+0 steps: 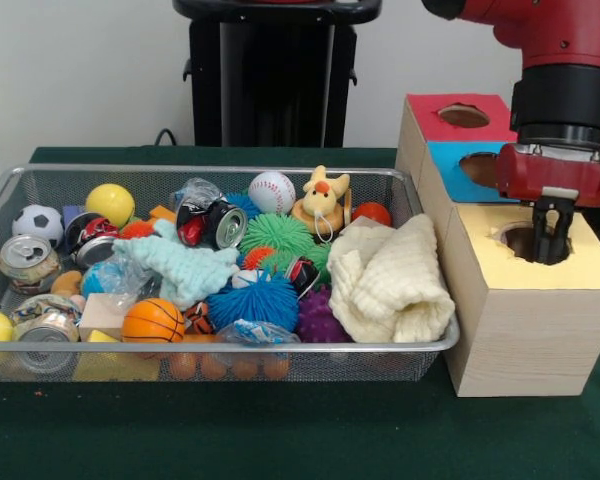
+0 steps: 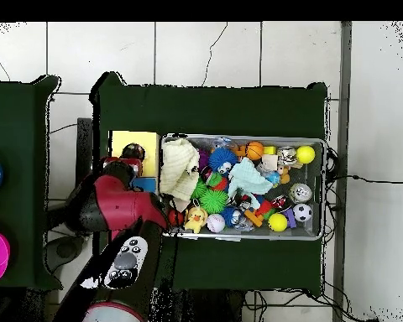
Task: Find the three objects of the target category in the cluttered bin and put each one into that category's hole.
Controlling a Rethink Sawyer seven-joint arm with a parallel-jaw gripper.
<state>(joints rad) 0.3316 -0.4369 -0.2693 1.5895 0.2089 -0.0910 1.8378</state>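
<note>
While the red and black arm reaches down from above at the right of the front view, its hand point(image 1: 552, 240) hangs with its dark fingers point(image 1: 541, 232) dipped into the round dark hole point(image 1: 525, 241) of the light wooden box with the yellow top point(image 1: 590, 268); the fingers stand close together, and whether they hold anything cannot be told. That box sits on the green table point(image 1: 280, 440) just beside the right end of the wide silver wire-mesh bin point(image 1: 230, 172), with a blue-topped box point(image 1: 450, 172) and a red-topped box point(image 1: 435, 118) lined up behind it. No polka-dot cloth shows among the clutter in the bin. At the bin's right end lies a cream waffle-knit cloth point(image 1: 395, 280), bunched against the mesh wall. Near the middle a mint-blue fuzzy cloth point(image 1: 180, 265) sprawls over other toys, beside a green spiky ball point(image 1: 277, 235) and a blue spiky ball point(image 1: 255, 300). A small basketball point(image 1: 152, 320) rests toward the front, a yellow plush animal point(image 1: 320, 203) stands at the back beside a baseball point(image 1: 271, 191), and a soccer ball point(image 1: 37, 224) lies at the left end.
</note>
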